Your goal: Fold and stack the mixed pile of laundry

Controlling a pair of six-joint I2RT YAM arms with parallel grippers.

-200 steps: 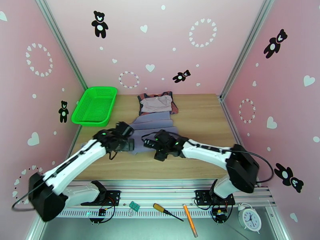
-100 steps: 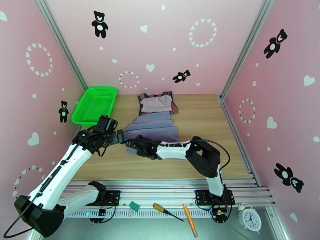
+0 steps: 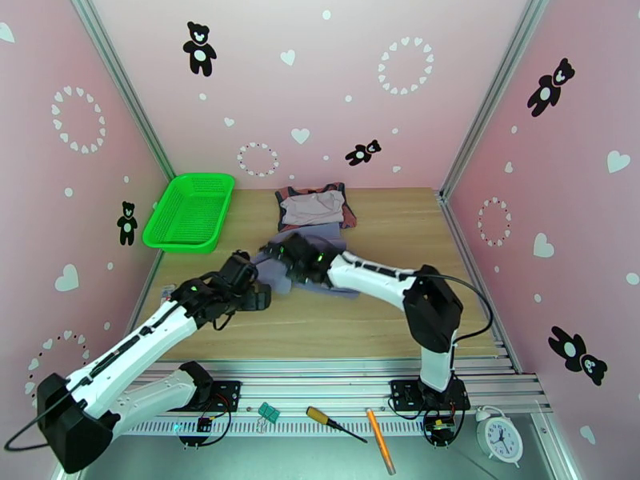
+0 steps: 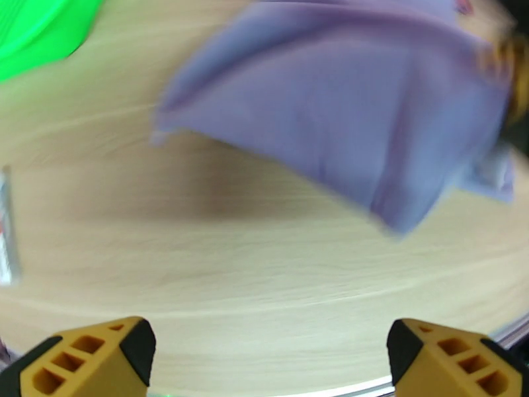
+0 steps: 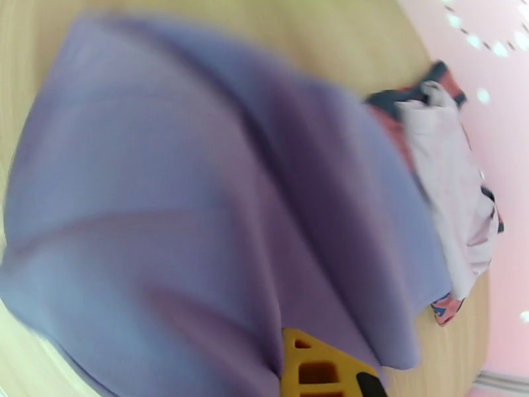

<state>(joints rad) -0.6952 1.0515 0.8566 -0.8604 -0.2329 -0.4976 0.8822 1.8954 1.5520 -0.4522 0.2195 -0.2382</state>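
A blue-grey cloth (image 3: 316, 270) lies mid-table, its near-left part lifted and drawn toward the back. My right gripper (image 3: 278, 254) is shut on that cloth; in the right wrist view the cloth (image 5: 198, 213) drapes over a yellow finger (image 5: 314, 365). Behind it lies a rust-red top (image 3: 346, 210) with a pale grey-lilac shirt (image 3: 312, 206) on it, and the pale shirt (image 5: 449, 186) also appears in the right wrist view. My left gripper (image 3: 260, 298) hangs open just left of the cloth, over bare wood. Its fingers (image 4: 86, 355) stand wide apart, with the cloth (image 4: 344, 114) ahead of them.
A green mesh basket (image 3: 190, 211) sits at the table's back left corner. Pink walls close in three sides. On the rail in front of the arm bases lie a screwdriver (image 3: 336, 424), an orange pen (image 3: 380, 440) and a small clock (image 3: 500, 438).
My right gripper has shut on the cloth's near-left part and carried it up toward the back. My left arm has swung back and forth and now hangs nearer the front, still open.
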